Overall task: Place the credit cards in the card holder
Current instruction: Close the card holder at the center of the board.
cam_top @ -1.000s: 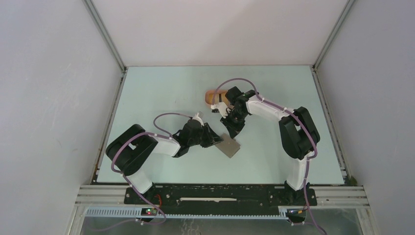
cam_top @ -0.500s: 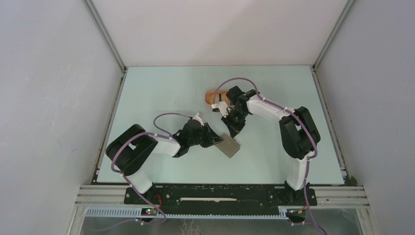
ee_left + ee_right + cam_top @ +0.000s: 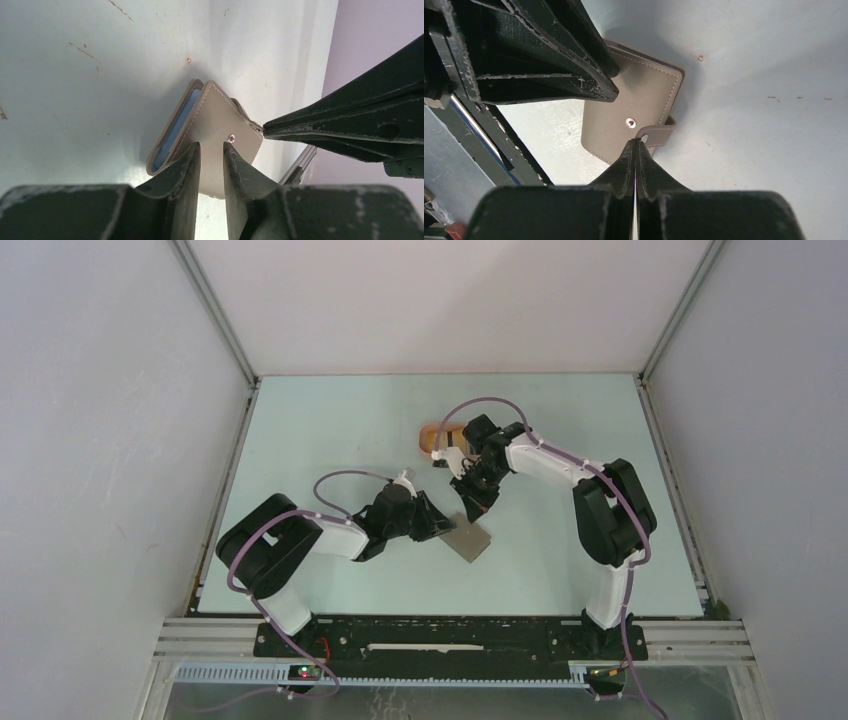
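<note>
The grey card holder [image 3: 470, 542] lies folded on the table between the two arms. In the left wrist view a pale blue credit card [image 3: 175, 131] shows inside its open side. My left gripper [image 3: 211, 146] is open by a narrow gap, its tips over the card holder's [image 3: 225, 117] cover just short of the round snap [image 3: 230, 137], nothing between them. My right gripper [image 3: 636, 141] is shut, its tips touching the end of the closing strap [image 3: 659, 136] beside the snap [image 3: 630, 122]. From above, the left gripper [image 3: 443, 527] and right gripper [image 3: 476, 510] meet at the holder's far corner.
A salmon-pink tray [image 3: 430, 433] sits behind the right wrist, partly hidden by it. The pale table [image 3: 330, 430] is walled on three sides by white panels. Both arm bases stand at the near edge.
The right gripper's jaws have closed at the card holder's far edge. Both arms and the card holder stay almost where they were.
</note>
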Controlling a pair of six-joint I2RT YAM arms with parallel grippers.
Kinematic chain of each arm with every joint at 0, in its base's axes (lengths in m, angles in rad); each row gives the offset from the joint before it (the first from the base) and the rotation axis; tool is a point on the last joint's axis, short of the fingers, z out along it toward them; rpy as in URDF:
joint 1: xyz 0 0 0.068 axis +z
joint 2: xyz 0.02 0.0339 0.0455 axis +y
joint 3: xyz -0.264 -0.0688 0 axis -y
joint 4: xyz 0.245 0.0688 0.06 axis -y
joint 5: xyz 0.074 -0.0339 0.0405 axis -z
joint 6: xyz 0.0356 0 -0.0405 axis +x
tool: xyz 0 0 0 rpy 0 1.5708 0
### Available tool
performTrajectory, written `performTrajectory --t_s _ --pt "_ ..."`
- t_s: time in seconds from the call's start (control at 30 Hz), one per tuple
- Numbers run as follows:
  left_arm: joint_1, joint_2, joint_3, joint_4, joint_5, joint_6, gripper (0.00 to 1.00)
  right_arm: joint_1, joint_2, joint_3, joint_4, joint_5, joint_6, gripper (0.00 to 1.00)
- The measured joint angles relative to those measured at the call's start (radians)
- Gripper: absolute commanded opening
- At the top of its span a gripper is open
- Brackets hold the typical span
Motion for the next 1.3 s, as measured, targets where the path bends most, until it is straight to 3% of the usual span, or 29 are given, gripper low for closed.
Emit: performTrajectory --t_s 1.3 --pt "-0.003 0.000 0.000 0.000 0.000 0.007 0.28 0.055 0.070 0.007 -0.020 0.001 0.000 0.00"
